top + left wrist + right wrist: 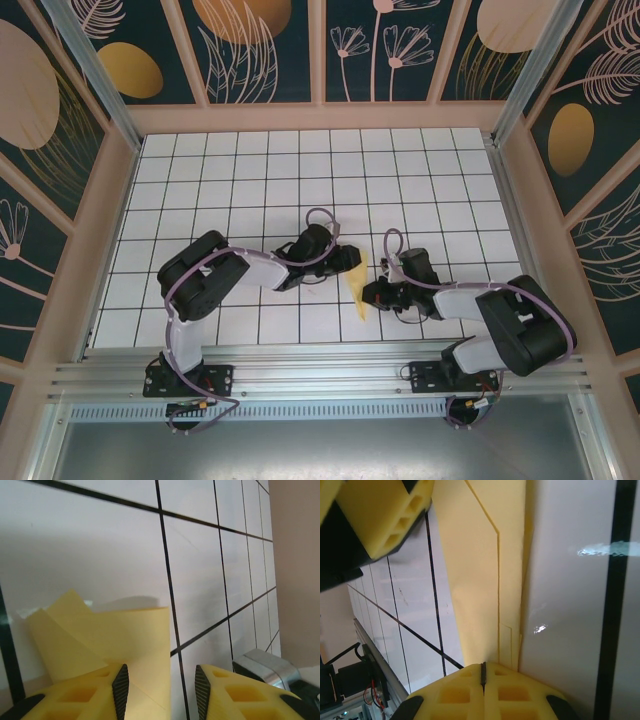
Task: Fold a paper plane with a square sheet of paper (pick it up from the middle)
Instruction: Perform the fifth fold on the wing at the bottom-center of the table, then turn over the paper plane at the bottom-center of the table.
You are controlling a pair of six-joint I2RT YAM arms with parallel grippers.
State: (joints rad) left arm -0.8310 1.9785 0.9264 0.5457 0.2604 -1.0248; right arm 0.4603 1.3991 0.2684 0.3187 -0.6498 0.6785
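**Left gripper (pixel 161 685) parted, right gripper (pixel 482 677) closed, paper (pixel 357 283) half folded**

Left gripper's jaws stand apart, straddling one edge of the paper without clamping it. Right gripper's fingers are pressed together with their tips at the paper's narrow end; whether a layer is pinched I cannot tell. The paper lies on the table (pixel 250 170) just beyond the middle of the near rail (pixel 320 365). Left gripper sits at the end farther from the rail, right gripper at the nearer end. It is already a narrow, layered wedge with flaps lifting. I judge the wing folds and final creasing remain. No readable writing or labels.
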